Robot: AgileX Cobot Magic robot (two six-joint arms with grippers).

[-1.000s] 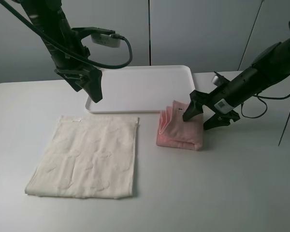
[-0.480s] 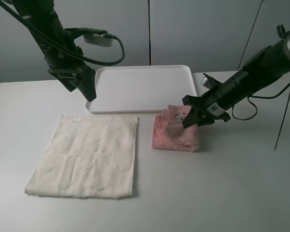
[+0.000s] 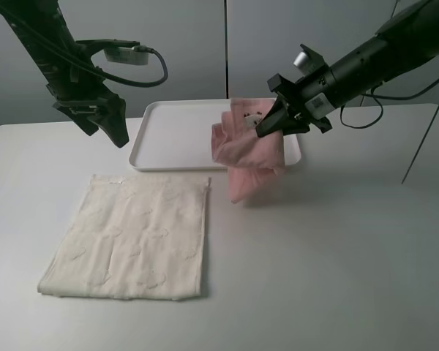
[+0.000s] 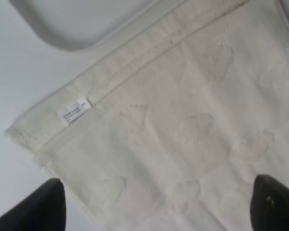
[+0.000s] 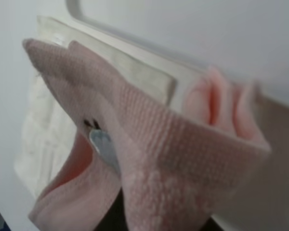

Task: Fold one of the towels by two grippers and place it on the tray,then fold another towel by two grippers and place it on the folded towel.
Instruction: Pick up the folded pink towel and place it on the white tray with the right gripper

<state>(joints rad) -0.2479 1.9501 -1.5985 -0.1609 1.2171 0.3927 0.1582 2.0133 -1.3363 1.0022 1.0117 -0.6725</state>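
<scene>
- Grip first: our right gripper (image 3: 269, 122) is clamped on the folded pink towel (image 3: 249, 153), which hangs over the tray's (image 3: 177, 131) front right corner.
- Our left gripper (image 3: 114, 128) hovers wide open beside the tray's left edge.
- We see the cream towel (image 3: 132, 238) lying flat on the table (image 3: 336, 256), front left.

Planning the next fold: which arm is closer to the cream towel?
Left. The left arm hangs near the cream towel's far edge; the right arm is over the tray, holding the pink towel.

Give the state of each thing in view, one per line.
pink towel: folded, held in the air over the tray's near edge.
cream towel: spread flat on the table.
tray: flat on the table.
left tool: open, holding nothing.
right tool: shut on the pink towel.
</scene>
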